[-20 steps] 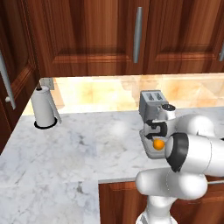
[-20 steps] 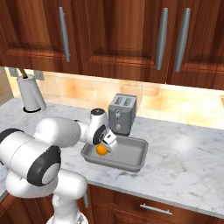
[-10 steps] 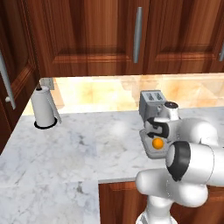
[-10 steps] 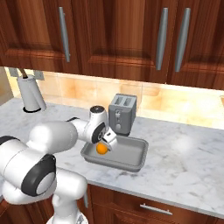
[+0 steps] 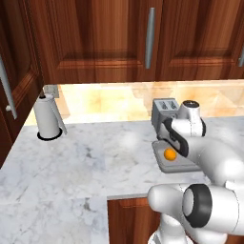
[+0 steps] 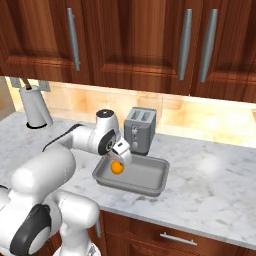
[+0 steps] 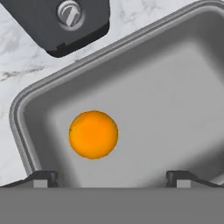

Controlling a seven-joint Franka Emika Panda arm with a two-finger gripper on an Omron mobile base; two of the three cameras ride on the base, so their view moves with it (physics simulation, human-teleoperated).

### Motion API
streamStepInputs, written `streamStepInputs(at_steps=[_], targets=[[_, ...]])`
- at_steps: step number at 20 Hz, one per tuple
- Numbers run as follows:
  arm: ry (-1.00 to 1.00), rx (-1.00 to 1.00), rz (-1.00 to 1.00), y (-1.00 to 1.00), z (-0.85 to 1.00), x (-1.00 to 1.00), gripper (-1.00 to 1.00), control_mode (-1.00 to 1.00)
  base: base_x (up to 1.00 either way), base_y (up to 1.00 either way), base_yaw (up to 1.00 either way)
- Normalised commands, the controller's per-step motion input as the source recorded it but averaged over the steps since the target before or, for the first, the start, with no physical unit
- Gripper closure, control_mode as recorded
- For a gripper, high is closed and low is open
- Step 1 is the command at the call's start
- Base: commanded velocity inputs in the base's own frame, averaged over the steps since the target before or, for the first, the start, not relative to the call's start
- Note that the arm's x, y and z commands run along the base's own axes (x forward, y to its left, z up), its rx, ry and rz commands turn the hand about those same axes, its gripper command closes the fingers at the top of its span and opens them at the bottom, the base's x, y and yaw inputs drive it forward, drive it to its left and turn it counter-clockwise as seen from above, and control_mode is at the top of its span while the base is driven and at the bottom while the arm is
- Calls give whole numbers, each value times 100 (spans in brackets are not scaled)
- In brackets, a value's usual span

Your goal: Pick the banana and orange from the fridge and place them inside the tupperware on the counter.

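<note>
The orange [image 7: 93,134] lies loose on the floor of the grey tupperware [image 7: 175,105], near its left end. The tupperware [image 6: 147,176] stands on the marble counter [image 6: 215,185] in front of the toaster. My gripper [image 7: 112,177] hangs just above the orange [image 6: 117,168], open, with nothing between its fingers. From the left side the orange [image 5: 169,154] shows just below my gripper [image 5: 172,141], inside the tupperware [image 5: 183,167]. The banana and the fridge are out of view.
A silver toaster [image 6: 139,130] stands right behind the tray, close to my hand. A paper towel roll [image 5: 48,119] stands at the far left of the counter [image 5: 95,157]. Dark wood wall cabinets [image 6: 135,40] hang above. The counter's front edge runs just before the tray.
The jaws have spread wide and let go of the orange, which now rests in the tupperware. The hand has pulled up slightly.
</note>
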Motion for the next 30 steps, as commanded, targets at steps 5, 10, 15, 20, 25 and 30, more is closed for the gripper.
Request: streamStepInputs(at_steps=[5, 10, 15, 20, 25, 30], targets=[[0, 0, 4, 0, 64, -53, -100, -100, 0, 0, 0], [2, 0, 10, 22, 39, -74, -100, -100, 0, 0, 0], [19, -6, 13, 60, 32, -63, -100, -100, 0, 0, 0], [4, -7, 11, 44, 23, -56, -100, -100, 0, 0, 0], [0, -4, 1, 13, 1, -25, -100, -100, 0, 0, 0], [-15, 1, -4, -8, -1, -25, -100, -100, 0, 0, 0]])
